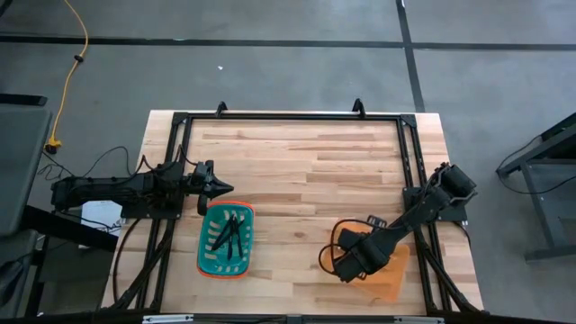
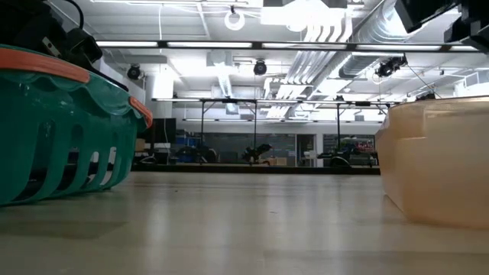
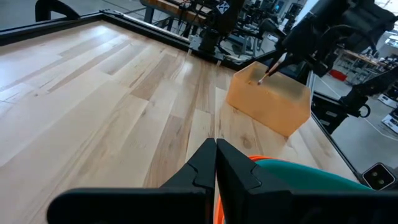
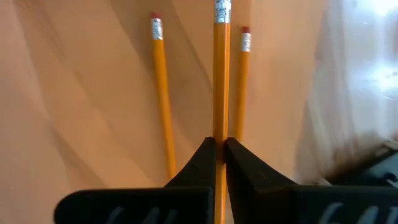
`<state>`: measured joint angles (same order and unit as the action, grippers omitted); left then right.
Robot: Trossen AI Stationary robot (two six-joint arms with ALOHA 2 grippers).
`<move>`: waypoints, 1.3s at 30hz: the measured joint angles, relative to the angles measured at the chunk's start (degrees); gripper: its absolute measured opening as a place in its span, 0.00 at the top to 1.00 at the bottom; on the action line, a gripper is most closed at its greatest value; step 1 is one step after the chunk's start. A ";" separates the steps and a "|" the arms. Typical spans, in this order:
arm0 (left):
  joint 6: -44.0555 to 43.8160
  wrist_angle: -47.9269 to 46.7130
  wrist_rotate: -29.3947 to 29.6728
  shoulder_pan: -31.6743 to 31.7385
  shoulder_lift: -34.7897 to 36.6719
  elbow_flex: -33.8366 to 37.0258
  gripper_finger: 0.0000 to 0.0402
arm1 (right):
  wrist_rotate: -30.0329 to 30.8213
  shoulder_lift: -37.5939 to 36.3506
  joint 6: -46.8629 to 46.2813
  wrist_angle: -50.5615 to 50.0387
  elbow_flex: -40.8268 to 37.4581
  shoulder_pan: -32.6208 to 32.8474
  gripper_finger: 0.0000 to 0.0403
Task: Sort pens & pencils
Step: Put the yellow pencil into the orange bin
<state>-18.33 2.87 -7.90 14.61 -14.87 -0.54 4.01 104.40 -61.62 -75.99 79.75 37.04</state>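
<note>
Right gripper [image 4: 218,149] sits over the orange bin [image 1: 394,274] at lower right of the high view; that view hides the bin's contents under the arm. Right wrist view fills the gap: 3 pencils [image 4: 161,93] inside the bin, jaws pinched down on the middle one, the other 2 lying flat on the bin floor either side, not touching it. Held pencil's lower end is cut off behind the jaws. Bin wall shows as a pale blur at the right of that frame.

Pens [image 1: 228,236] are in the teal basket [image 1: 205,247], lower left-centre of the high view; they overlap, so the count is hard to confirm.

Left gripper [image 1: 222,188] is parked just above the basket's upper edge, jaws closed together, holding nothing.

Low view only gives the basket wall at left and the bin wall at right, contents of both hidden. Tabletop [image 1: 306,171] between basket and bin is open; the black frame rails run along its edges.
</note>
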 joint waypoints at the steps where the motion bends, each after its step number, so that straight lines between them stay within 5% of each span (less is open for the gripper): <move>1: 0.00 0.00 0.00 0.00 0.00 0.00 1.00 | 0.02 0.00 0.06 0.63 -0.28 0.02 1.00; 21: 0.00 0.00 0.00 0.00 0.01 0.00 1.00 | -1.51 0.02 0.39 13.71 -11.02 0.17 1.00; 39: 0.00 0.00 0.00 0.00 0.02 0.00 1.00 | -1.47 0.07 0.59 19.86 -11.37 0.20 1.00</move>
<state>-18.33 2.87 -7.90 14.61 -14.85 -0.54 2.55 104.47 -61.04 -56.13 68.38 37.23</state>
